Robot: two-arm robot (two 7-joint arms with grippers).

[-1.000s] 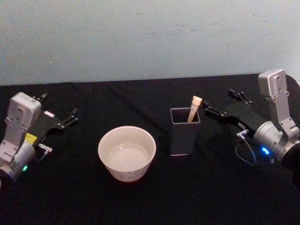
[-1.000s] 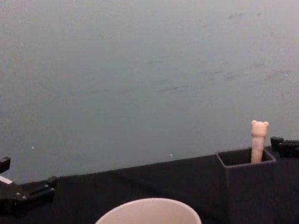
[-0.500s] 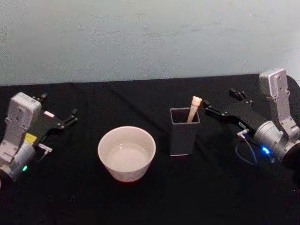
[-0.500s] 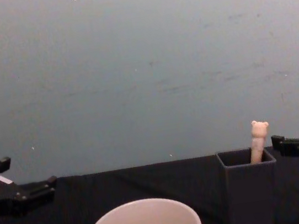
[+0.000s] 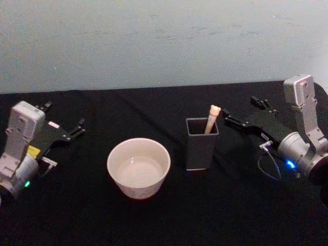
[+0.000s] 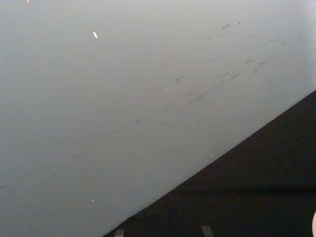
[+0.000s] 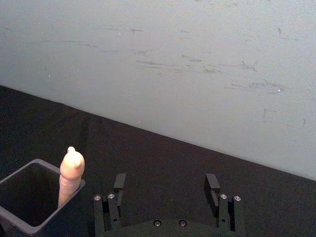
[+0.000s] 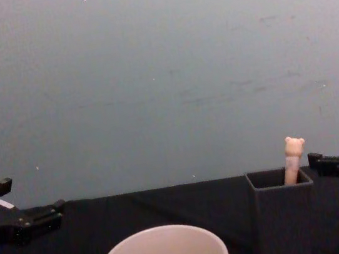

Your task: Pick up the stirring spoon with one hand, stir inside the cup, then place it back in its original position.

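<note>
Black cloth-covered table spreads wide under a pale grey-blue wall, and two arms sit on it, one at each side. Right gripper on its silver-grey arm reaches in from the right edge, angled inward and low over the table, jaws spread wide apart and holding nothing; in the right wrist view the right gripper shows two black fingers well apart with bare cloth between them. Its nearer finger tip is just beside the holder's right wall, not touching. Left gripper rests out at the left edge, well apart from everything, its arm tilted inward toward the middle; jaws released there too, nothing between them.

One wide round cream-white cup sits left of centre, upright, with a pale surface inside. One tall dark grey square holder stands just to its right, apart from the cup. One stirring spoon stands in that holder, leaning against its back right corner, beige handle and tiny bear head poking above the rim; from the chest view the bear head of the stirring spoon clears the rim of the holder. The bowl end is hidden inside.
</note>
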